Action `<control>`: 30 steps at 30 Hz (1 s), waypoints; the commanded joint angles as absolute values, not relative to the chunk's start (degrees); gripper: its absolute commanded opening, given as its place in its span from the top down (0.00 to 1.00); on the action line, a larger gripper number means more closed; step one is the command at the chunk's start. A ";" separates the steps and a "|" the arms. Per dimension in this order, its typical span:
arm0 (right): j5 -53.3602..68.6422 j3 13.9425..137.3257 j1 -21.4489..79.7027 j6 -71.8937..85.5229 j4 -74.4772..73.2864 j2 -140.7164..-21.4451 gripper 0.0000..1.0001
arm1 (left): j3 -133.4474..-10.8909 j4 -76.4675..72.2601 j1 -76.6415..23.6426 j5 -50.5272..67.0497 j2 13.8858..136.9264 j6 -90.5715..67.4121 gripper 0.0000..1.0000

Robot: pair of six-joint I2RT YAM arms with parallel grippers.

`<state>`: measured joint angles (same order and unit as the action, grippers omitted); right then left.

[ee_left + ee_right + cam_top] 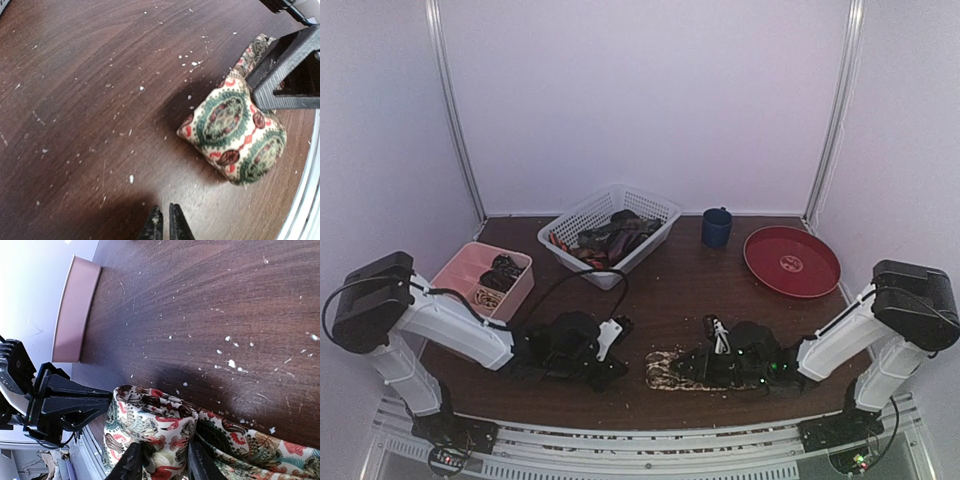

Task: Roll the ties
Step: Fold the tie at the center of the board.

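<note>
Honestly, looks early days. Got the tan floral-patterned fabric necktie (pixel 665 368) bunched at the near edge of the table (pixel 670 300), pinched by the right gripper (pixel 165 445). Seeing the left gripper (pixel 165 207) closed on nothing just beside it. Needs proper rolling yet, plus the dark and red ties (pixel 610 238) heaped in the white lattice plastic basket (pixel 575 215) toward the far edge.

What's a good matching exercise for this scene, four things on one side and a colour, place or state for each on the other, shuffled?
Things:
1. left gripper
2. right gripper
3. mug
4. plate

Descriptions:
A. red, right of the mug
B. shut on the patterned tie
C. blue, beside the basket
D. shut, holding nothing

Pairs: 1-D, 2-B, 3-C, 4-A
</note>
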<state>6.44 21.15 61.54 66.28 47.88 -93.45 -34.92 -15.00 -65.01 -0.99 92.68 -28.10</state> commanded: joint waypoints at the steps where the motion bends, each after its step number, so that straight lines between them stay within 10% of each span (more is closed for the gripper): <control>1: 2.45 20.66 62.01 65.29 43.62 -91.54 0.68 | -40.19 -19.97 -65.00 1.79 97.42 -30.96 0.96; 30: 4.13 18.76 62.00 63.05 42.98 -89.91 0.69 | -43.33 -27.66 -64.96 7.30 105.82 -34.90 1.00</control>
